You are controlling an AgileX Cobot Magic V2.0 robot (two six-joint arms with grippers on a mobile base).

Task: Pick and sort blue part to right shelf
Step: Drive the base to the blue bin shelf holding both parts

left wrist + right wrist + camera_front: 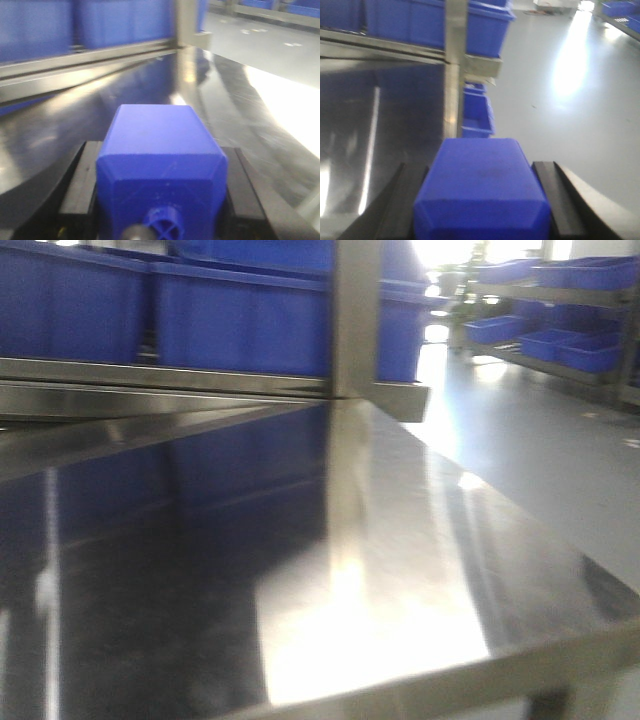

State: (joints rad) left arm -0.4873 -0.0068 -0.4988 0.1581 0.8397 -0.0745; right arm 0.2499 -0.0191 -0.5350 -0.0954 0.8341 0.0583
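Note:
Each of my grippers holds a blue part. In the left wrist view, the left gripper [161, 155] is shut on a solid-blue block [160, 165]. The block's knobbed end faces the camera, and black fingers [82, 175] press both its sides. In the right wrist view, the right gripper [481, 180] is shut on a second blue part [482, 192] between its black fingers [552, 195]. A steel-framed shelf [380, 395] with large blue bins [250, 320] stands just beyond the tabletop. Its post [455, 50] and front bar [100, 55] show in both wrist views. Neither gripper appears in the front view.
The shiny steel tabletop [350, 570] lies below both grippers, with its right edge [560, 540] dropping to grey floor [560, 440]. A lower blue bin [477, 112] sits past that edge. Another rack of blue bins [560, 320] stands far off to the right.

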